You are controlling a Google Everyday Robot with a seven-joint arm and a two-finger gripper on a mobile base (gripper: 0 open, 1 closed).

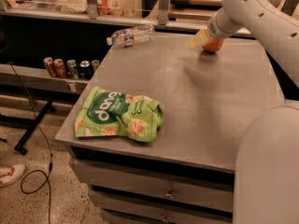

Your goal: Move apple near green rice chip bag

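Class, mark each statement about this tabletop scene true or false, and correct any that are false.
1. The green rice chip bag lies flat near the front left corner of the table. True.
2. The apple sits touching the bag. False: it is at the far right of the table, well apart from the bag.
3. The end effector is at the apple. True.
4. A plastic bottle stands upright in the middle of the table. False: it lies on its side at the far edge.
5. Several cans stand on a low shelf to the left of the table. True.
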